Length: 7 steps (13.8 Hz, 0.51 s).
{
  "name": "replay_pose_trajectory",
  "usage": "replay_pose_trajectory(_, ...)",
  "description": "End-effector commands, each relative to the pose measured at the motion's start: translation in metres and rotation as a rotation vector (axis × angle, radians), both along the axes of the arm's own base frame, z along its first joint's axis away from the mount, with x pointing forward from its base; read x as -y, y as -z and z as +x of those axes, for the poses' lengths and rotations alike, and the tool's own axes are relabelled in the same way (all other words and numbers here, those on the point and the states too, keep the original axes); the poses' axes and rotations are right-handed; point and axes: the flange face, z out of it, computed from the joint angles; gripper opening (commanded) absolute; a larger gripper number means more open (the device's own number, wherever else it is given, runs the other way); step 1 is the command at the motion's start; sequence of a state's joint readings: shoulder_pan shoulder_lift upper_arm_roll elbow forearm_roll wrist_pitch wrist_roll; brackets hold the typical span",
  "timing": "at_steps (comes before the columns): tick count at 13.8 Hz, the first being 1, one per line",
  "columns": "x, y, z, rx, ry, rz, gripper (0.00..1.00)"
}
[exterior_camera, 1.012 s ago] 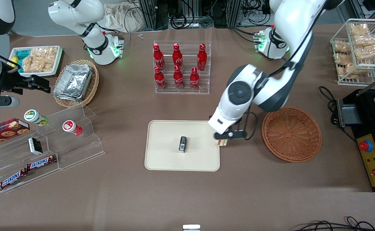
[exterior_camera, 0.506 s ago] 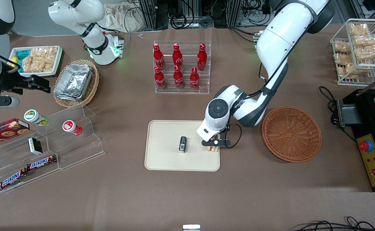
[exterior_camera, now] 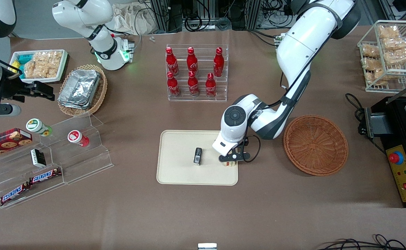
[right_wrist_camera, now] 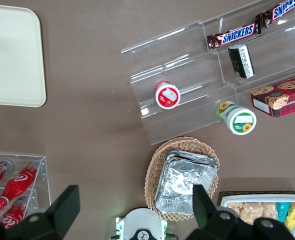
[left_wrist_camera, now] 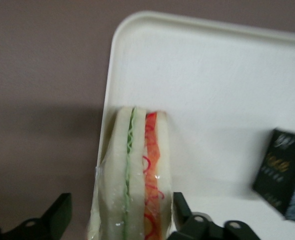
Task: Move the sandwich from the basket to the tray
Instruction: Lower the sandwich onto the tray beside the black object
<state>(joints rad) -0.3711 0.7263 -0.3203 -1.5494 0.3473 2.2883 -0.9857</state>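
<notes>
sandwich [left_wrist_camera: 137, 175]: a wedge of white bread with green and orange-red filling, standing on edge at the rim of the tray [exterior_camera: 178, 173], on the side nearest the basket [exterior_camera: 315, 145]. in the wrist view part of it overhangs the rim toward the brown surface [exterior_camera: 203, 215]. in the front view only a pale sliver of it [exterior_camera: 228, 164] shows under the arm.

end effector [exterior_camera: 231, 160]: low over that same tray edge, straddling the sandwich. one finger [left_wrist_camera: 180, 207] sits against the bread on the red-filling side; the other finger [left_wrist_camera: 57, 212] stands clear of the bread with a gap. the end effector is spread wider than the sandwich, not clamping it.

tray: cream, rectangular, rounded corners, lying between the red bottles [exterior_camera: 192, 71] and the front camera. a small black packet [exterior_camera: 197, 155] rests near its middle, just beside the sandwich but apart from it.

basket: round, reddish-brown wicker, nothing in it, toward the working arm's end of the surface, well apart from the tray.
</notes>
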Motion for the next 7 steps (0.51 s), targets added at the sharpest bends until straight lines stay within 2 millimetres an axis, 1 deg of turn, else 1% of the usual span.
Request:
replay_pose_trajectory(1, -0.015, -0.071, 0.010, 0.085, -0.100, 0.004, 1.00)
replay_pose_trajectory(2, -0.034, -0.089, 0.019, 0.086, -0.123, 0.021, 1.00)
replay_pose_trajectory(3, -0.048, -0.107, 0.023, 0.079, -0.120, 0.031, 1.00)
replay_pose_trajectory(6, -0.086, -0.163, 0.028, 0.014, -0.096, 0.000, 1.00)
replay_pose_trajectory(7, -0.109, -0.177, 0.031, -0.020, -0.083, -0.002, 1.00)
